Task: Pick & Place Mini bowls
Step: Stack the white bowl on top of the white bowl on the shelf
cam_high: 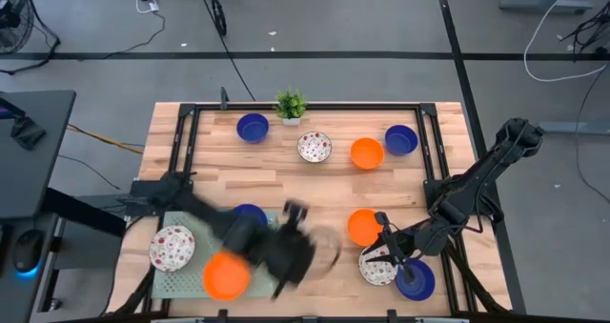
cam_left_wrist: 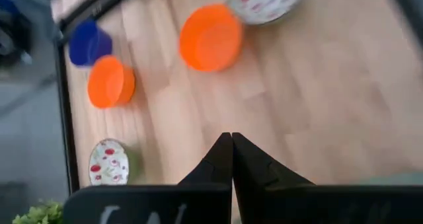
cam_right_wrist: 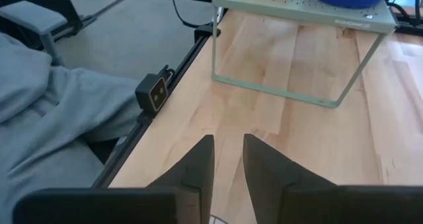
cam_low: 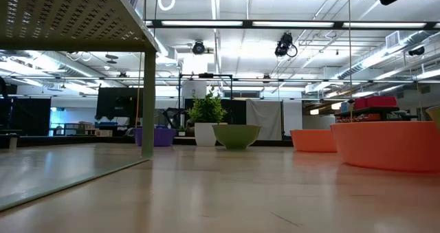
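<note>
Left gripper (cam_high: 310, 239), blurred in the high view, is hovering over the table's (cam_high: 276, 175) near-middle with its fingers (cam_left_wrist: 221, 159) pressed together, holding nothing. Beside it, an orange bowl (cam_high: 226, 275), a speckled bowl (cam_high: 172, 248) and a partly hidden blue bowl (cam_high: 250, 212) are sitting on the pale green tray (cam_high: 181, 283). Right gripper (cam_high: 384, 230) is waiting near-right, fingers slightly parted and empty, by more mini bowls (cam_high: 363, 227). Farther back, four bowls are lying near the potted plant (cam_high: 291, 105).
</note>
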Available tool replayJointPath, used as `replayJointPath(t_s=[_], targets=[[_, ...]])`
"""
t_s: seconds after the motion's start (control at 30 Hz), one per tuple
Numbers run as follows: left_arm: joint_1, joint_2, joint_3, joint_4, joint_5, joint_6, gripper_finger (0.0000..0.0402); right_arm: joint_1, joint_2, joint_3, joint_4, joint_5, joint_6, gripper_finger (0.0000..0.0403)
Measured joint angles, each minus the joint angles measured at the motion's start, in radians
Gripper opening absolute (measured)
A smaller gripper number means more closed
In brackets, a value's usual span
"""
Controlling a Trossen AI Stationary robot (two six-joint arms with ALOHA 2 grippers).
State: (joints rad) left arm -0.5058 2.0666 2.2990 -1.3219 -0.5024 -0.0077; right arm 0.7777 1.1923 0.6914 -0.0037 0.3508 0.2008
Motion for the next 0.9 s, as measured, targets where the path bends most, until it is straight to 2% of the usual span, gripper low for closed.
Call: replayJointPath(t_s=[0.23, 0.3, 0.43, 0.6, 0.73, 0.9], targets=[[0.347, 0.000, 0.000, 0.167, 0.394, 0.141, 0.0003, 0.009, 0.000, 0.000, -0.028, -0.001, 0.041, 0.0084], [0.420, 0.004, -0.009, 0.232, 0.458, 0.166, 0.0003, 0.019, 0.000, 0.000, -0.057, -0.001, 0.070, 0.0084], [0.527, 0.011, -0.108, 0.330, 0.454, 0.145, 0.0003, 0.055, 0.000, 0.000, -0.110, -0.002, 0.114, 0.0084], [0.615, 0.012, -0.318, 0.483, 0.442, 0.053, 0.0003, 0.108, 0.000, 0.000, -0.129, -0.002, 0.147, 0.0084], [0.655, 0.013, -0.487, 0.673, 0.441, -0.009, 0.0003, 0.125, 0.000, 0.000, -0.126, -0.001, 0.136, 0.0084], [0.683, 0.013, -0.591, 0.737, 0.356, -0.038, 0.0010, 0.124, 0.000, 0.000, -0.112, 0.000, 0.110, 0.0084]])
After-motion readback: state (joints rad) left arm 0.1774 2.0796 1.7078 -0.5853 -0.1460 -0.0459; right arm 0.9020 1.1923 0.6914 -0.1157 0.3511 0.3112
